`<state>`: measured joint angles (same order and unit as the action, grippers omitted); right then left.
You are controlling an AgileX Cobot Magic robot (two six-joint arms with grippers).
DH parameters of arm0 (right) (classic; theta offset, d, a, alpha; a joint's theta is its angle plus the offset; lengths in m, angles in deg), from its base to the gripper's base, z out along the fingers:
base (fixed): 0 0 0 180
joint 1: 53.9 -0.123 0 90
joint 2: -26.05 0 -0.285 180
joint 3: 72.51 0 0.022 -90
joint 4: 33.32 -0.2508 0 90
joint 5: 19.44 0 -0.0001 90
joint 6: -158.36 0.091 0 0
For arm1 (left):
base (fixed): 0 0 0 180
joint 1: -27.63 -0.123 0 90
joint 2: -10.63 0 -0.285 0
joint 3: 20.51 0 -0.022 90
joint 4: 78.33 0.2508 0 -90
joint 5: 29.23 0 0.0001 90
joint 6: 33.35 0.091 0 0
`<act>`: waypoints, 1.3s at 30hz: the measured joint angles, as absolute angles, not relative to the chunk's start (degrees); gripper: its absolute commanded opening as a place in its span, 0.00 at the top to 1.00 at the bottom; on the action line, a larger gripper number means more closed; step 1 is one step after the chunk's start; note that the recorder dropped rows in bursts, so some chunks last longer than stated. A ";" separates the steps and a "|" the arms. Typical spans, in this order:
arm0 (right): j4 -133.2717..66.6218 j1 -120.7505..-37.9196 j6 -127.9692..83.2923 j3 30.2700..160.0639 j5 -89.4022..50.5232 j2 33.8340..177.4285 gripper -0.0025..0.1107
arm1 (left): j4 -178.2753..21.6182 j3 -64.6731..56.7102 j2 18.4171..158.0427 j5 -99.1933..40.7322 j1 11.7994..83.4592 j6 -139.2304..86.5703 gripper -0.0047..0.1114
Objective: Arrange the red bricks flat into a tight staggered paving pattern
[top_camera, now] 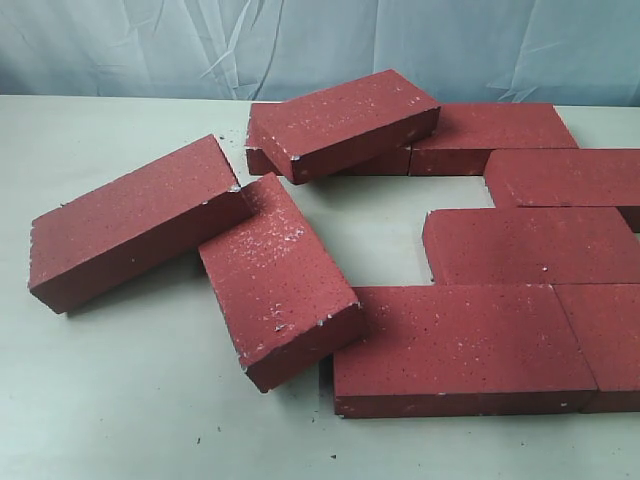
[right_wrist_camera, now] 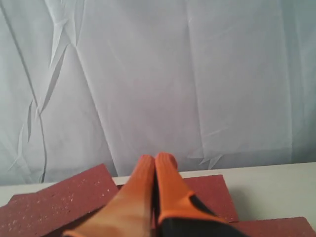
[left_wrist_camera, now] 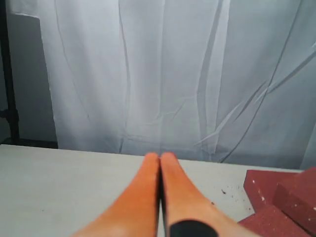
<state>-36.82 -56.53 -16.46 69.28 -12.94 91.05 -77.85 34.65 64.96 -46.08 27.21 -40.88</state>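
Red bricks (top_camera: 460,340) fill the right of your surface (top_camera: 110,400), six lying flat in staggered rows with an open gap between them. A skewed brick (top_camera: 340,120) sits atop the back row. Two loose bricks (top_camera: 280,280) overlap askew at left, near crumbs (top_camera: 215,432). Your left gripper (left_wrist_camera: 160,158) and right gripper (right_wrist_camera: 155,159) are pinched closed and empty, facing the curtain (left_wrist_camera: 173,74).

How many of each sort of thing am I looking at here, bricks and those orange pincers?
Dark-red rectangular paver bricks: 9
Orange pincers, both closed: 2 (left gripper, right gripper)
Total: 11
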 measured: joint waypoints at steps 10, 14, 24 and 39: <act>-31.90 -64.89 -23.83 90.33 -39.78 111.98 0.99 | -60.97 27.99 81.70 -42.79 27.21 -47.38 0.96; -42.97 -65.12 -39.56 101.44 -58.04 123.61 0.99 | -58.95 27.49 86.21 -45.03 27.21 -47.96 0.96; -68.41 -65.95 -60.25 111.22 -78.25 139.54 0.99 | -31.29 26.54 88.32 -45.40 27.21 -71.52 0.96; -65.68 -67.78 -58.84 113.51 -78.55 144.33 0.99 | 21.45 21.30 93.59 -62.87 27.21 -118.57 0.96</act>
<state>-65.68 -67.78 -58.84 113.51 -78.55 144.33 21.45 21.30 93.59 -62.87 27.21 -118.57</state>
